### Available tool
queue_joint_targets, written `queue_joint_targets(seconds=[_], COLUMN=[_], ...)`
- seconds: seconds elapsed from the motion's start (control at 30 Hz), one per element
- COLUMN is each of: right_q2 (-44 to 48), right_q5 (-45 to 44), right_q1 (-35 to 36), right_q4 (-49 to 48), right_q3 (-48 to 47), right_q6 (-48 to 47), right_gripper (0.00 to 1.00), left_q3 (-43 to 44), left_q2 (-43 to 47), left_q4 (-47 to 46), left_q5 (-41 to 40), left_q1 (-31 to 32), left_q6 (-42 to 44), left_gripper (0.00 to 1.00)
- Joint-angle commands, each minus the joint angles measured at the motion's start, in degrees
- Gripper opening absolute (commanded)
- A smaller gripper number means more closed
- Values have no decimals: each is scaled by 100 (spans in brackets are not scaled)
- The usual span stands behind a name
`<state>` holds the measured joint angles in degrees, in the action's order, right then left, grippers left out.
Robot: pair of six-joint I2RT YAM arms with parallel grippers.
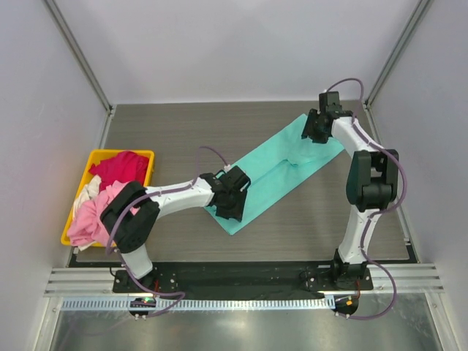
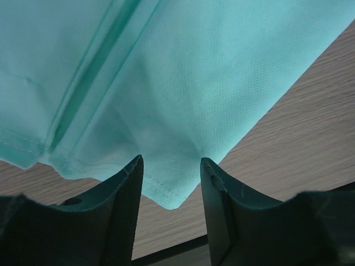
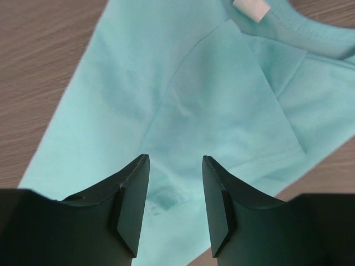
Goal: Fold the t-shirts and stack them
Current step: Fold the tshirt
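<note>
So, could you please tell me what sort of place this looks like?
Probably a robotics lab cell: plain white walls on metal framing, the left arm and right arm bolted to the table, a yellow bin of t-shirts.

Teal t-shirt (image 1: 274,175) folded narrow, diagonal; pink shirt (image 1: 91,213), magenta shirt (image 1: 117,167), whitish shirt (image 1: 88,189) crumpled.

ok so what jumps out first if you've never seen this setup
A long teal t-shirt, folded into a strip, lies diagonally across the table, with the left gripper open over its near corner and the right gripper open over its collar end. At the left edge, a yellow bin holds a heap of other shirts, pink, magenta-red and whitish.
</note>
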<state>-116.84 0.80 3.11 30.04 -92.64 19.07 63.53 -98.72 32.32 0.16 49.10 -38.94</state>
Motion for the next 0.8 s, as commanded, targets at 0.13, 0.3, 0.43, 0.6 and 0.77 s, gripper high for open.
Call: queue_joint_targets(seconds=[0.13,0.3,0.43,0.6,0.77], right_q2=[1364,2014,1981,1656,1033], right_q5=[-554,-730,-555,-458,-177], right_q1=[-65,-241,-610,-724,-918], right_q4=[502,441,257,37,-305], right_q3=[578,1300,1582,1583,1284], right_q6=[439,563,466,405,369], right_gripper=[51,50,49,48,48], left_q3=[-227,-113,457,1363,2154], left_q2=[-306,-622,-956,-966,-711], left_q4=[-524,-831,-1008,-755,168], left_q5=[-367,-315,-96,98,-245], left_q1=[574,1267,1742,1954,1630], left_q6=[-596,-1132,-1537,-1433,-888], left_gripper=[47,47,47,48,52])
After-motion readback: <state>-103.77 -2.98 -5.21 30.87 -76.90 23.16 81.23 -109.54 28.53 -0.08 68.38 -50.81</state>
